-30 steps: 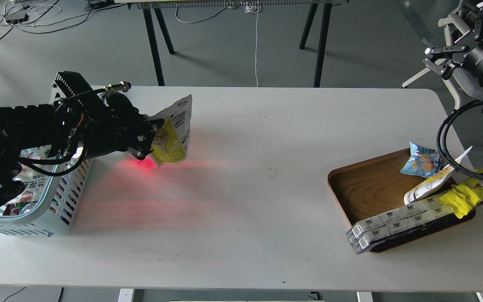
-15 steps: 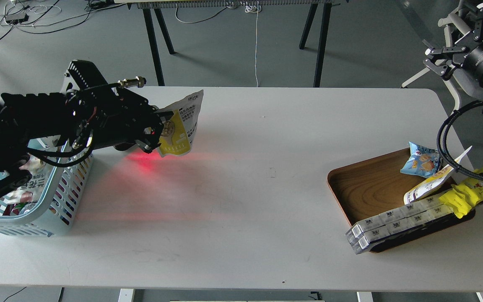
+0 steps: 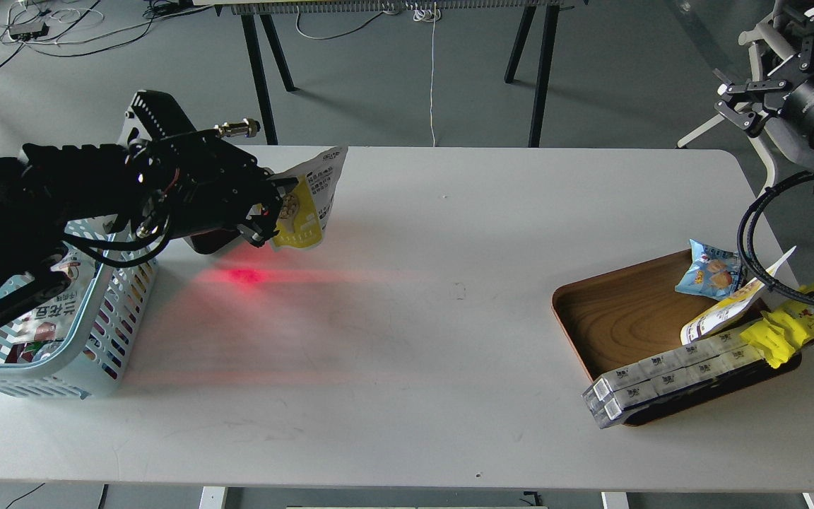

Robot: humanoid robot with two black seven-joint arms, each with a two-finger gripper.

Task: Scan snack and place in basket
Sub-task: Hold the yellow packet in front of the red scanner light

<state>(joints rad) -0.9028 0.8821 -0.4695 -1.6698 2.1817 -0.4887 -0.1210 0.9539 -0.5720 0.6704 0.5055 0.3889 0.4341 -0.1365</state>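
The snack (image 3: 308,205), a flat pouch with a yellow lower part and white printed top, hangs upright above the table at the back left. My left gripper (image 3: 273,208) is shut on its left edge and holds it clear of the table. A red light spot (image 3: 244,276) falls on the table just below it. The light blue basket (image 3: 107,322) stands at the left edge under my left arm, with packets inside. My right gripper (image 3: 739,106) is raised off the table at the upper right, its black fingers spread and empty.
A brown wooden tray (image 3: 619,311) at the right holds a small blue packet (image 3: 709,270), a white and yellow pouch (image 3: 725,311), an all-yellow crinkled bag (image 3: 795,322) and a long white box (image 3: 668,378). A black cable (image 3: 750,226) loops over the tray.
My left gripper has lifted the snack up and slightly right, away from the table. The red spot stays on the table. The right arm has hardly moved.
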